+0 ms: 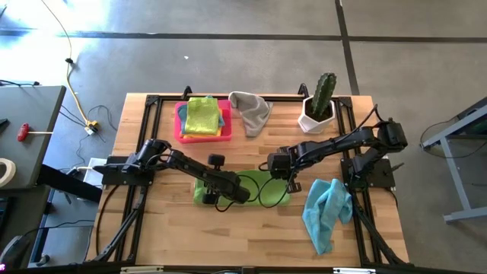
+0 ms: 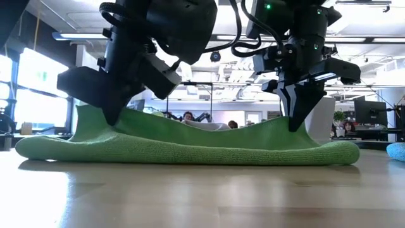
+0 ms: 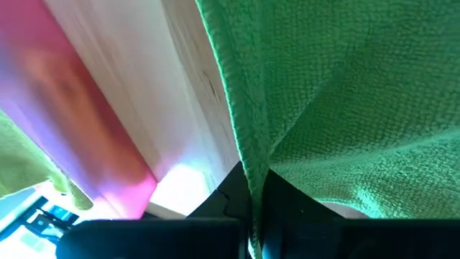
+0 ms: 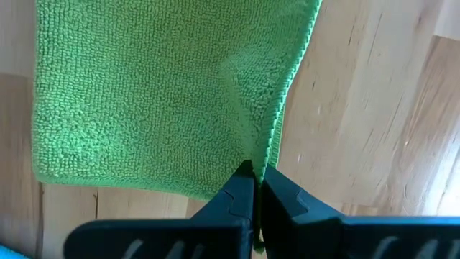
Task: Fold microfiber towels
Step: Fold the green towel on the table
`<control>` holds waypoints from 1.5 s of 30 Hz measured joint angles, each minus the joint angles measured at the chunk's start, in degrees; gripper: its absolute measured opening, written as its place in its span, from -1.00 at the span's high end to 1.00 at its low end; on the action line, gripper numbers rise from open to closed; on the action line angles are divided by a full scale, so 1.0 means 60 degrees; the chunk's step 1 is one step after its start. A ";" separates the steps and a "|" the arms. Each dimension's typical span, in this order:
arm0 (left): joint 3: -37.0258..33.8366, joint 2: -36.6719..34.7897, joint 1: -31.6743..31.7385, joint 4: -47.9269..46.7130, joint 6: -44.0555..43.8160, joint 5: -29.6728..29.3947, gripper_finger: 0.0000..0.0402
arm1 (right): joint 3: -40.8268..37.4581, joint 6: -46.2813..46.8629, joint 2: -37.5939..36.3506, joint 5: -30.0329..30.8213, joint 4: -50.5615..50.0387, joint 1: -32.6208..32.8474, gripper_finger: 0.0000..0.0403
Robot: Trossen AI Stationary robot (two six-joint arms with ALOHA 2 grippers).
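A green microfiber towel (image 1: 262,183) lies doubled at the table's middle, its lower part flat on the wood (image 2: 190,152). My left gripper (image 2: 114,119) is shut on the towel's left end and my right gripper (image 2: 296,125) on its right end. Between them the raised upper edge sags. A lime towel (image 1: 202,116) lies in the pink tray (image 1: 179,122) at the far side. A grey towel (image 1: 251,111) lies crumpled beside the tray. A light blue towel (image 1: 327,213) lies crumpled at the near right. My left gripper pinches the green towel's hemmed edge (image 3: 244,162) between its two fingers, coming slantwise from above. The cloth is lifted there; the rest stays on the table. My right gripper pinches the hemmed edge near a corner (image 4: 272,147), fingers pointing down. That end is lifted a little above the table.
A cactus in a white pot (image 1: 318,106) stands at the far right. A black metal frame (image 1: 152,103) runs round the tabletop. Bare wood shows along the near edge. People and desks show in the room beyond the table.
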 joint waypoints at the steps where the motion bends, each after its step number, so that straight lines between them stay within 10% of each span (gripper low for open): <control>1: 0.0000 0.0000 0.0004 0.0006 0.0000 0.0027 1.00 | 0.0000 0.0021 0.0000 0.0000 0.0004 0.0000 1.00; 11: 0.0000 0.0004 0.0000 0.0069 -0.1133 0.0134 0.95 | 0.0000 0.0007 0.0000 0.0133 0.0002 0.0002 0.76; 17: 0.0000 0.0004 0.0000 0.0044 -0.1503 0.0506 0.69 | 0.0004 0.0232 0.0000 0.2194 -0.0176 0.0022 0.43; 21: 0.0000 0.0004 0.0000 0.0005 -0.1521 0.0520 0.49 | 0.0004 0.0941 -0.0004 0.1648 -0.0187 0.0036 0.32; 45: -0.0007 -0.0415 -0.0986 0.0897 0.1085 0.0371 0.38 | -0.0685 0.4965 -0.0011 0.1204 0.1015 0.1833 0.32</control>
